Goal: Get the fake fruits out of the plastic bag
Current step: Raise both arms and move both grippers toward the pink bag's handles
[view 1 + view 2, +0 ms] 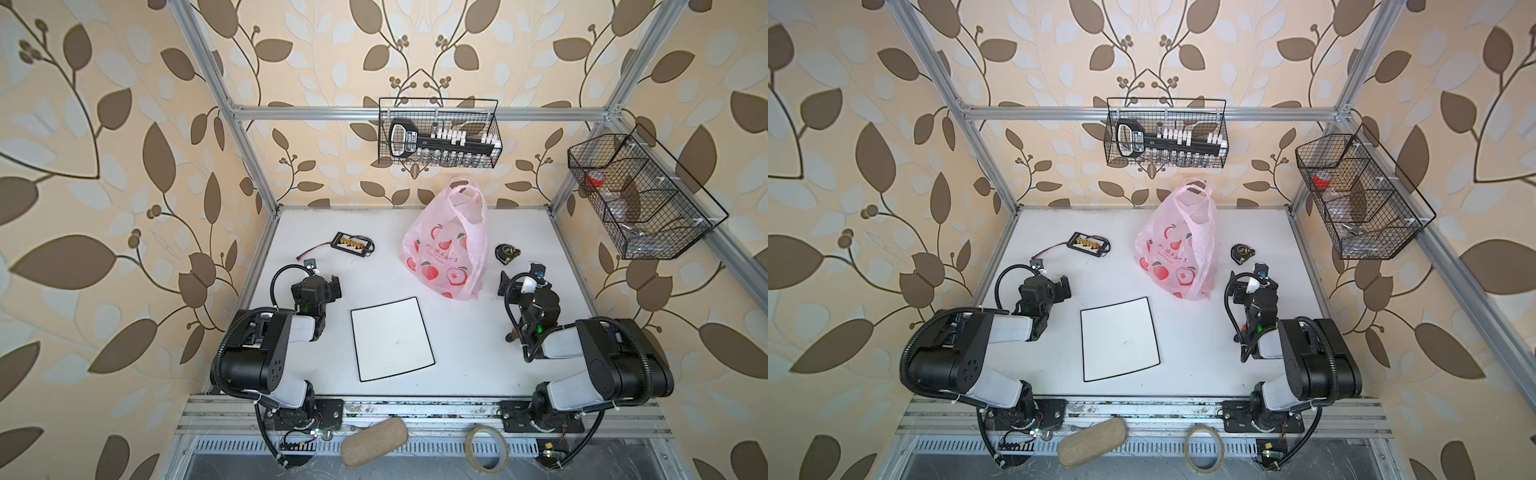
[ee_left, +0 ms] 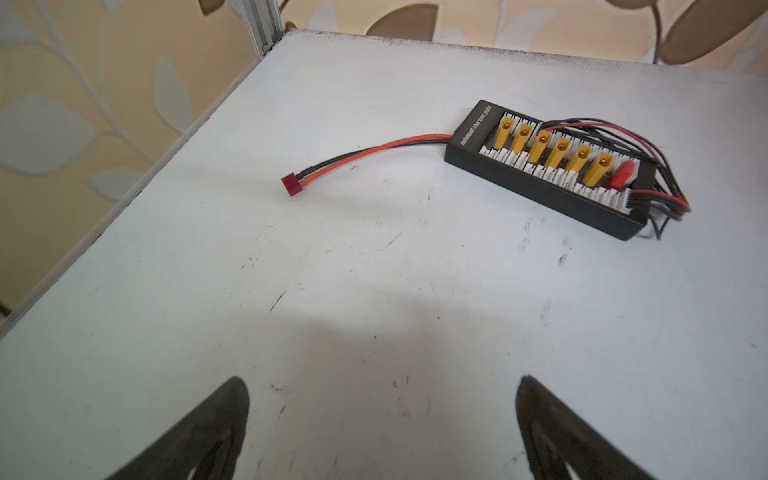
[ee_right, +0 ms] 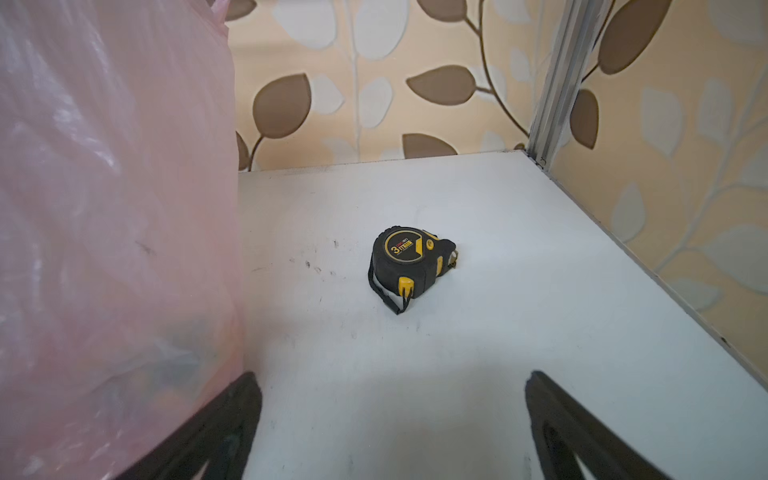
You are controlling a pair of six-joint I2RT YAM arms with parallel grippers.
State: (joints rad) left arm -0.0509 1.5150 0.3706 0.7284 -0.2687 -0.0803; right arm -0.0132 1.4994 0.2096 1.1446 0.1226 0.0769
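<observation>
The left end effector (image 2: 381,379) and right end effector (image 3: 391,374) stand wide, empty. The plastic bag (image 1: 444,245) stands upright on the worktop (image 1: 461,345), just beside the right one. Pinch one handle (image 1: 458,183) to hold the mouth open, then reach for the fake fruits (image 3: 166,370), dim shapes at its base

Plastic bag (image 1: 444,245) stands on table (image 1: 469,345), centre-back. Mat (image 1: 390,338) lies in front of it, slightly left. Charger board (image 1: 352,244) left of bag, tape measure (image 1: 508,252) near its right.
</observation>
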